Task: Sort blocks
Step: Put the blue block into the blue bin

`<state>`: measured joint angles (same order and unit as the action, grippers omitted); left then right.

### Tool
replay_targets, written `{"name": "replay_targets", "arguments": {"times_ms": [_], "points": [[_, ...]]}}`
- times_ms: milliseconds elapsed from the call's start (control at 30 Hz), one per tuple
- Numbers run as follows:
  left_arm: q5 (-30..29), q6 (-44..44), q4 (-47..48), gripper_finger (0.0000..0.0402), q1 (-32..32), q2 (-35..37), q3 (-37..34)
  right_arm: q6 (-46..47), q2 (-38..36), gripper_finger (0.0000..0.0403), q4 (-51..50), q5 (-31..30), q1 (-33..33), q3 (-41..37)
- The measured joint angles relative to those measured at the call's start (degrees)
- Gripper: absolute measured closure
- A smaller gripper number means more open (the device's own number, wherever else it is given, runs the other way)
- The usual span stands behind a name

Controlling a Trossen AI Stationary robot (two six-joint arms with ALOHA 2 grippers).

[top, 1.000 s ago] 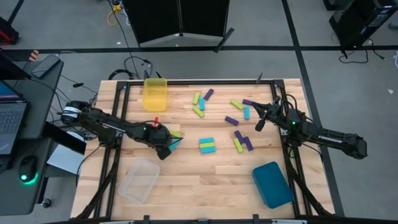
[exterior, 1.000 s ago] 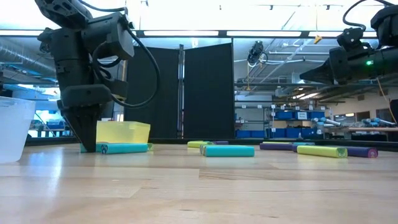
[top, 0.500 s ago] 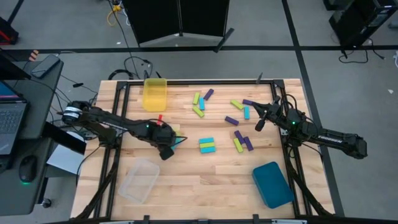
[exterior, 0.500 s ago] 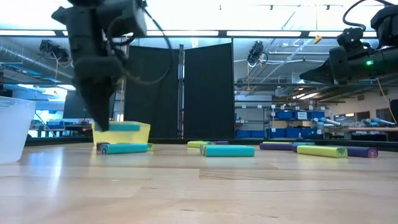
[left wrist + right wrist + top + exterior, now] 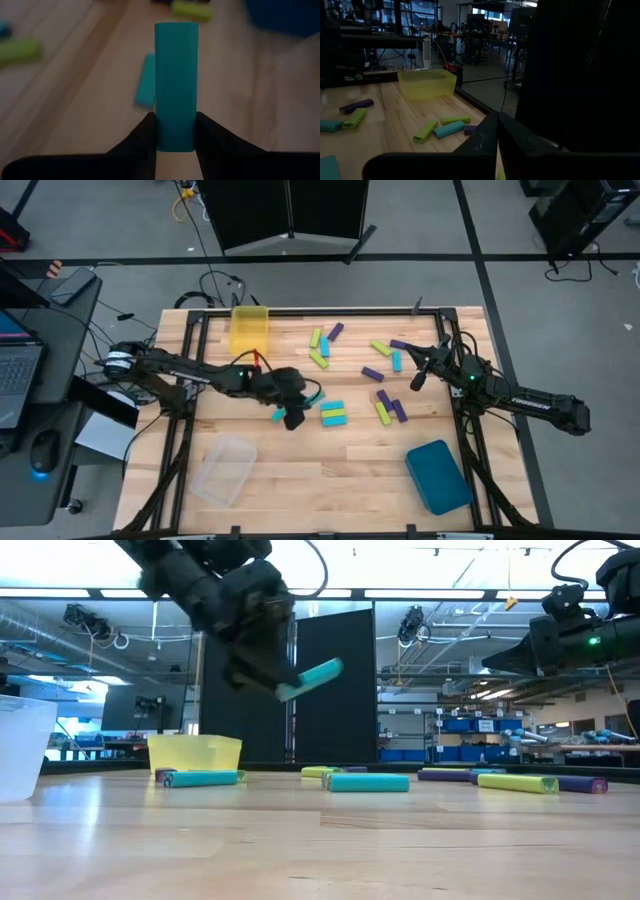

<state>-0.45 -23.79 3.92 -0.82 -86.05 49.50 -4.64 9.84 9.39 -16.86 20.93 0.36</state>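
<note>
Left gripper [image 5: 262,668] clamped on one end of a cyan block [image 5: 309,679], lifted over mid-table beside the cyan pair [image 5: 333,413]. Best carried level and unhurried toward the teal bin [image 5: 439,477] (probably the cyan bin, by colour), released only once above its rim. Right gripper [image 5: 417,381] shut, empty, parked over the scattered blocks [image 5: 385,406].

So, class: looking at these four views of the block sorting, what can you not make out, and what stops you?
- Colours of the blocks beyond the held cyan block: left wrist view, some blurred.
- Block under the left gripper: high view, the arm covers the table.
- Right arm behind the gripper: low view, cut off by the edge.
</note>
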Motion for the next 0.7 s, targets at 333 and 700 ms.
{"name": "replay_targets", "arguments": {"times_ms": [333,700], "points": [[16.2,6.9,-25.1,0.0298,6.3,-9.6,0.1,0.0,0.0,0.038,0.0,0.0,0.0,0.0],[23.6,11.9,-28.1,0.0298,8.7,-20.2,10.1,1.6,0.0,0.038,11.1,5.2,-0.2,0.0]]}}
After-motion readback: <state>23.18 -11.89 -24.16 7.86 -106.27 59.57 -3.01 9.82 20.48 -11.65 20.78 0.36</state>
